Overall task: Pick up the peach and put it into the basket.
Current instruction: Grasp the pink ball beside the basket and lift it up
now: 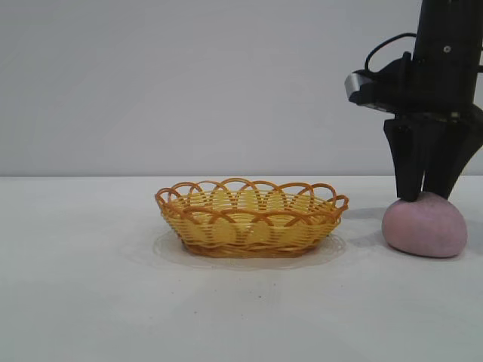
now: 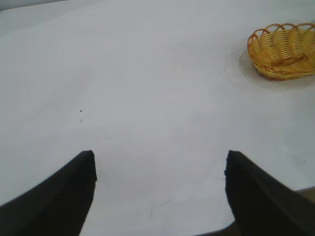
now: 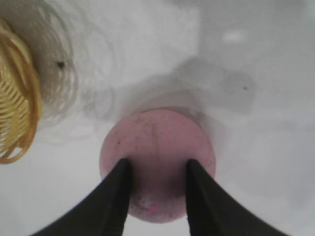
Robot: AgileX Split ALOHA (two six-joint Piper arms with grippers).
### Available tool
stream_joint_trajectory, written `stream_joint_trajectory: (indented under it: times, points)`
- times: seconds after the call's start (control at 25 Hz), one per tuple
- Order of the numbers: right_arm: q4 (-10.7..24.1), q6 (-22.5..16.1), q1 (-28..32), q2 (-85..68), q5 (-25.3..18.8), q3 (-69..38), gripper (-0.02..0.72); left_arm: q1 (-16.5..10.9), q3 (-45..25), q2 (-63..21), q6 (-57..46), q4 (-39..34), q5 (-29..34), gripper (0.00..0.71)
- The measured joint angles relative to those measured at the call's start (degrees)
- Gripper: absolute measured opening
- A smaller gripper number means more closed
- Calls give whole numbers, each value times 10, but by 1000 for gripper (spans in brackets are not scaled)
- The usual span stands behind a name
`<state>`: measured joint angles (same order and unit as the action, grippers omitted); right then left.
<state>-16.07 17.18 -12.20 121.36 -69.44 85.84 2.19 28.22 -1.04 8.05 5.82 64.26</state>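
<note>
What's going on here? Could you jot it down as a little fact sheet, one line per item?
peach: pink lump on the table, right of the basket, not lifted
basket: yellow wicker, mid-table, nothing visible in it
right gripper: pointing down onto the peach, jaws part open, tips on its top, not closed around it
left gripper: jaws open over bare table, holding nothing
task stage: peach not yet grasped

Wicker basket sits mid-table, empty, scalloped rim up. Peach on the table at its 3 o'clock, apart from it. Right gripper points down at the peach's 12 o'clock, fingertips on its top.
</note>
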Motion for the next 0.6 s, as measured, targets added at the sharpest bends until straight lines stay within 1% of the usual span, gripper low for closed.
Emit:
stream_joint_trajectory:
  times: [0.08,0.12,0.2,0.32,0.52,0.6]
  points:
    - [-1,0,0,4,1,1,267,0,0,0,0,0,0,483]
    - [-1,0,0,5,1,1,197,0,0,0,0,0,0,483]
    - [-1,1,0,5,1,2,102,0,0,0,0,0,0,483]
    - [-1,1,0,5,1,3,0,0,0,0,0,0,0,483]
    - [1,1,0,0,1,3,0,0,0,0,0,0,0,483]
    - [8,1,0,-10,1,5,0,0,0,0,0,0,0,483]
